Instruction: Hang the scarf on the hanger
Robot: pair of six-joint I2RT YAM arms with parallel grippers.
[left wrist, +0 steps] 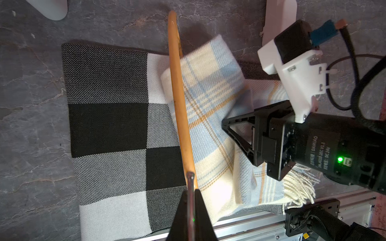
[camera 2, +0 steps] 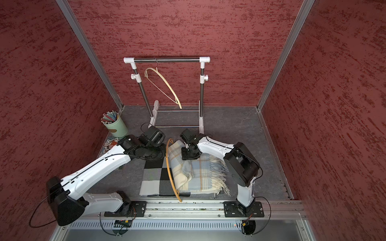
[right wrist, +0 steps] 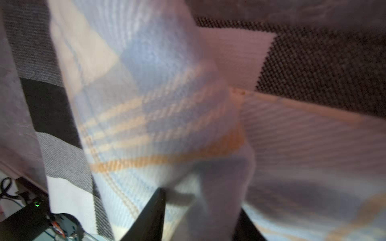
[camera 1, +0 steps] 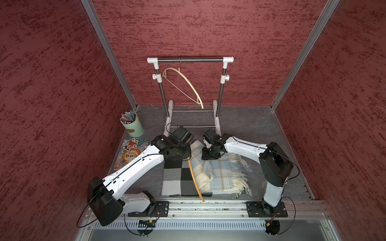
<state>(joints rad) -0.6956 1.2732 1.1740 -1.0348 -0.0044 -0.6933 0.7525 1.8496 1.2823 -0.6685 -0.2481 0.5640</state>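
Scarf (camera 1: 217, 175) (camera 2: 194, 173): cream, pale blue and tan plaid with a fringed end, lying folded on the near middle of the table (camera 1: 261, 129), on top of a black, grey and white checked cloth (camera 1: 177, 179).

The wooden hanger (camera 1: 193, 179) (camera 2: 170, 173) runs along the scarf's left edge, its curved bar crossing the boundary between plaid and checks.

The left gripper (left wrist: 190, 194) is fully closed on the hanger's metal hook (left wrist: 189, 183), as the left wrist view shows.

The right gripper (right wrist: 200, 208) is lowered onto the far part of the scarf. In the right wrist view a raised fold of plaid (right wrist: 158, 104) fills the gap between its dark fingers (right wrist: 150, 215), which are drawn in on the cloth from both sides. The cloth there is blurred.

At the back stands a clothes rack (camera 1: 190, 60) with a second, pale hanger (camera 1: 188, 83) hooked on its top bar and hanging tilted.

In the far left corner is a green cup of pens (camera 1: 133, 127), and an illustrated book (camera 1: 131, 152) lies just in front of it, partly under the left arm.
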